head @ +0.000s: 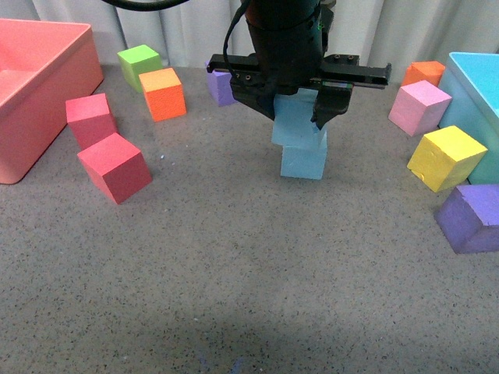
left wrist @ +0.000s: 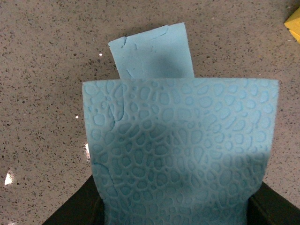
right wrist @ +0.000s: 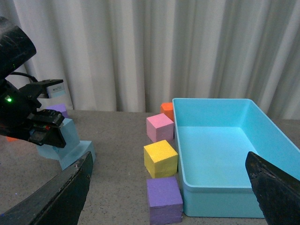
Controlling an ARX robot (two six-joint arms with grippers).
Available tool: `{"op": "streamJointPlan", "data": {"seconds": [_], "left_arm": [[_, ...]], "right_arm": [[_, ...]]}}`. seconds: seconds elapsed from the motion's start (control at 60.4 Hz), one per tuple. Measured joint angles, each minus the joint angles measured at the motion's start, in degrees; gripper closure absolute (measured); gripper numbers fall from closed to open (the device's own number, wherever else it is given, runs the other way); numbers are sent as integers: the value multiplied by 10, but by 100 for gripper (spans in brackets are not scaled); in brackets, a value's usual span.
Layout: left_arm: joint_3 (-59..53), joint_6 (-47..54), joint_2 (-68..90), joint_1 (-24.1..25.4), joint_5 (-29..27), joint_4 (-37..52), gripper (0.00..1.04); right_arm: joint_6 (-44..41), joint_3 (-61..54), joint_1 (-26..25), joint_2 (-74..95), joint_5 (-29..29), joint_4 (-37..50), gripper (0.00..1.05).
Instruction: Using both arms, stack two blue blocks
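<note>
worktop [head: 234,273]: grey, speckled, bare across the near strip.

near right: near purple cube [head: 472,218], close to the right edge of the front view. just beyond it, yellow cube [head: 446,157], turned corner-on, standing beside the light-blue bin [head: 477,82].

near left: near red cube [head: 115,166], with the far red cube [head: 90,118] just behind it. both stand beside the pink bin [head: 31,93].

centre: lower blue block [head: 304,161] sits flat on the worktop, well apart from the other cubes. upper blue block [head: 299,121] is held just above its top face, shifted a little left and twisted out of square with it. left claw [head: 296,113] comes down from above and is clamped on the upper blue block, one finger on each side. the left wrist view shows the foam pinched between the fingers, with the lower block's face showing beyond it.

further back: pink cube [head: 419,107] at right, next to the light-blue bin. left orange cube [head: 163,93] and green cube [head: 139,64] at left. far purple cube [head: 221,86] is partly hidden behind the arm. right orange cube [head: 423,74] at far right. a pale curtain [head: 179,27] closes the far side.

right claw [right wrist: 168,157]: seen only in its own wrist view, fingers [right wrist: 61,192] spread wide apart, nothing between them, well clear of the blue blocks.
</note>
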Motion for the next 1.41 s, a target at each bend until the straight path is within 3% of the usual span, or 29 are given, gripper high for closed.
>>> {"op": "streamJointPlan", "data": {"seconds": [0.298, 1.309, 1.408], "left_arm": [[61, -4, 35, -4, 0, -27, 58], [80, -33, 64, -8, 9, 12, 60], [80, -35, 64, -9, 11, 10, 46]], "right_arm": [[0, 0, 0, 0, 0, 0, 10], [0, 0, 0, 0, 0, 0, 10], [0, 0, 0, 0, 0, 0, 10]]}}
